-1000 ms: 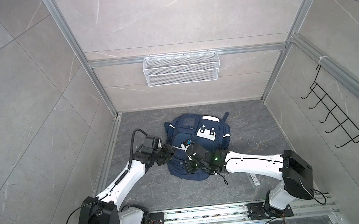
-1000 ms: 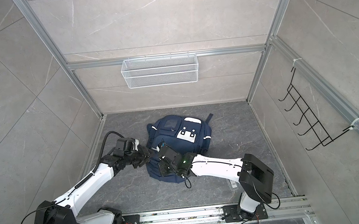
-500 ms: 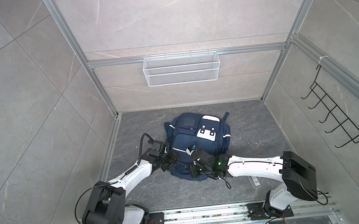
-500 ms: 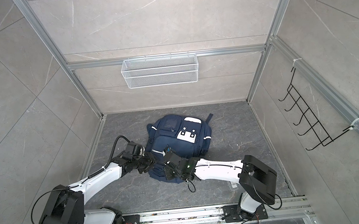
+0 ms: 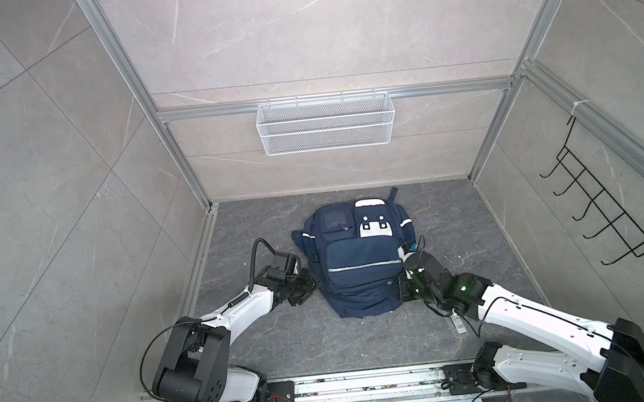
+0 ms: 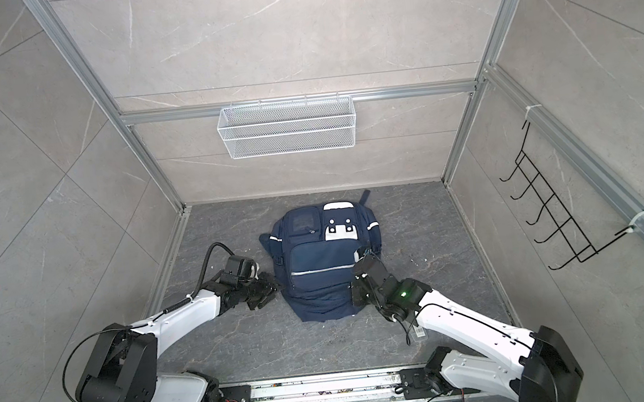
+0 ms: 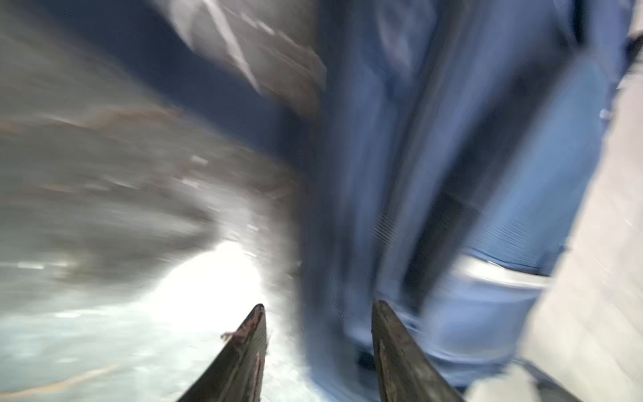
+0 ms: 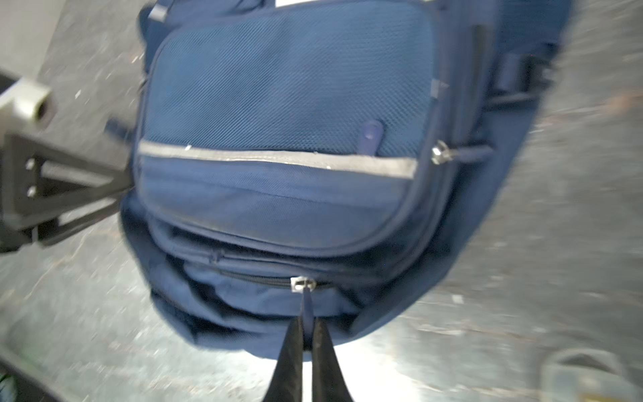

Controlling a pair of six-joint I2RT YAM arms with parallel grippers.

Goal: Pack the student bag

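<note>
The right jaws, pinched on the zipper pull [image 8: 306,302], have swung rightward, seemingly drawing the zip closed; the student bag [image 5: 358,255] lies between them and the half-open left jaws.

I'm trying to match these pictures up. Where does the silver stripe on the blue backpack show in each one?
In a top view: the silver reflective stripe crosses the large front pocket, mid-bag.
In a top view: the same place.
Left wrist view: too blurred to pick it out.
Right wrist view: a grey band across the middle of the picture.
Shared landmark: the student bag, navy fabric in every view.
</note>
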